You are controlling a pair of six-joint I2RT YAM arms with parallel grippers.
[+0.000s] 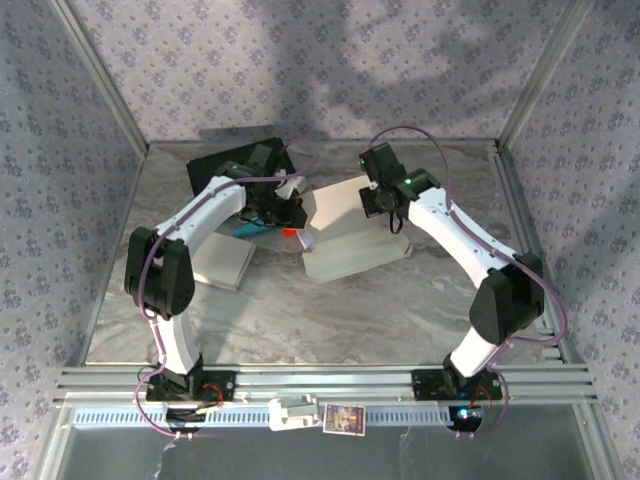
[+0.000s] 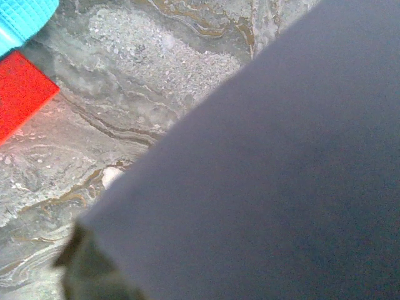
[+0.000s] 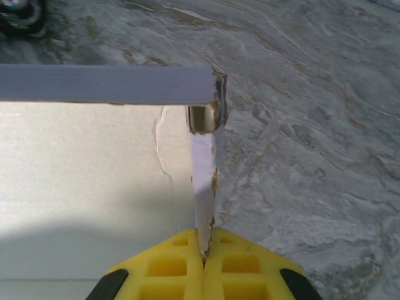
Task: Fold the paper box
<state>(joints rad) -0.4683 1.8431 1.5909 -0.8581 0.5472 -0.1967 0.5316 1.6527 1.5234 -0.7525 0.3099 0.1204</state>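
Observation:
The white paper box [image 1: 352,235] lies half folded in the middle of the table. My right gripper [image 1: 385,203] is at its far right side. In the right wrist view its yellow fingers [image 3: 169,265] are pressed together on a thin upright side wall [image 3: 203,181] of the box, beside the box's flat floor [image 3: 87,187]. My left gripper [image 1: 272,210] is at the box's left end. In the left wrist view a grey-blue box panel [image 2: 269,187] lies close across the lens and hides the fingers.
A turquoise object [image 2: 19,15] and a red block [image 2: 22,94] lie on the marble table [image 1: 330,310] by the left gripper. Another flat white cardboard piece [image 1: 222,262] rests at the left, and a black board [image 1: 232,158] at the back. Patterned walls enclose the table.

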